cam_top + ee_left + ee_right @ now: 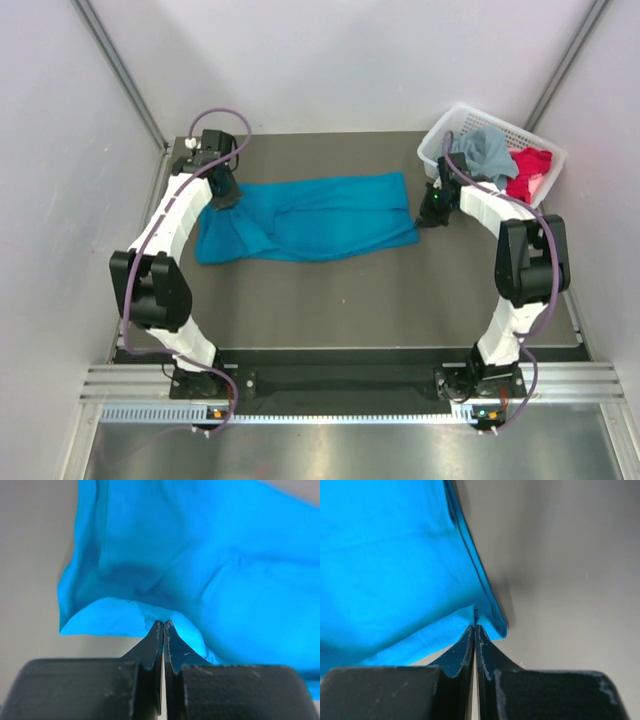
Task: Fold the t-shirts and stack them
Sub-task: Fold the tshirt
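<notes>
The teal-blue t-shirt [310, 217] lies spread on the tabletop [330, 300], its long axis running left to right between the two arms.

The left end effector [164, 624] is clenched on the cloth at the shirt's left end. The wrist view shows a fold of teal fabric pinched between the closed jaws. The right end effector [475, 627] is clenched on the shirt's right edge in the same way, at the end nearest the basket [545, 140].

From each end effector the garment extends inward, toward the other arm, so each arm serves its own end and neither is nearer the middle. The next move probably depends on this symmetry: both ends should travel together, square to the long axis (uneven travel would skew the fold).

The grey-blue t-shirt [488, 150] and the red-pink t-shirt [530, 172] lie bunched in the basket, not yet folded.
</notes>
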`<action>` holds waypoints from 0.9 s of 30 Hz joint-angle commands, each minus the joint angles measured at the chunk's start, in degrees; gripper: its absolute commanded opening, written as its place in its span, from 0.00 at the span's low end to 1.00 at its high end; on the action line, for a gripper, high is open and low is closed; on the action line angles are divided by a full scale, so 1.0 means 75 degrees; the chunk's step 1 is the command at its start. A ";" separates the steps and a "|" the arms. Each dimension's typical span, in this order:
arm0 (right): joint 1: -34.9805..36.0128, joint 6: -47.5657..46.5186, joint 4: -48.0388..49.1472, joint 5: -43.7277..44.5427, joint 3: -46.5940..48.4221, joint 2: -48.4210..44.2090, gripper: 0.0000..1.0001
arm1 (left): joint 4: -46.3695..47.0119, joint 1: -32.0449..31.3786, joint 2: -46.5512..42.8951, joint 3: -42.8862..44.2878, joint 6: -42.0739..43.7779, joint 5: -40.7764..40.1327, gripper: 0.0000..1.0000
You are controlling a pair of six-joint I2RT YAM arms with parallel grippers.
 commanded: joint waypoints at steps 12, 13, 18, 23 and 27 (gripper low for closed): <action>-0.0016 -0.0380 -0.0750 0.0293 0.2428 0.1604 0.00 | 0.0628 0.0520 0.1644 0.2165 0.0393 0.0803 0.00; -0.0028 -0.0380 -0.0820 0.0305 0.2661 0.1755 0.00 | 0.0628 0.0567 0.1691 0.2225 0.0405 0.0792 0.00; -0.0051 -0.0369 -0.0891 0.0235 0.3155 0.2108 0.00 | 0.0581 0.0778 0.1914 0.2447 0.0370 0.0827 0.00; -0.0051 -0.0275 -0.0961 0.0211 0.3565 0.2483 0.00 | 0.0581 0.0930 0.2113 0.2623 0.0346 0.0932 0.00; -0.0051 -0.0263 -0.1043 0.0328 0.3566 0.2460 0.00 | 0.0475 0.1001 0.2055 0.2566 0.0335 0.0839 0.00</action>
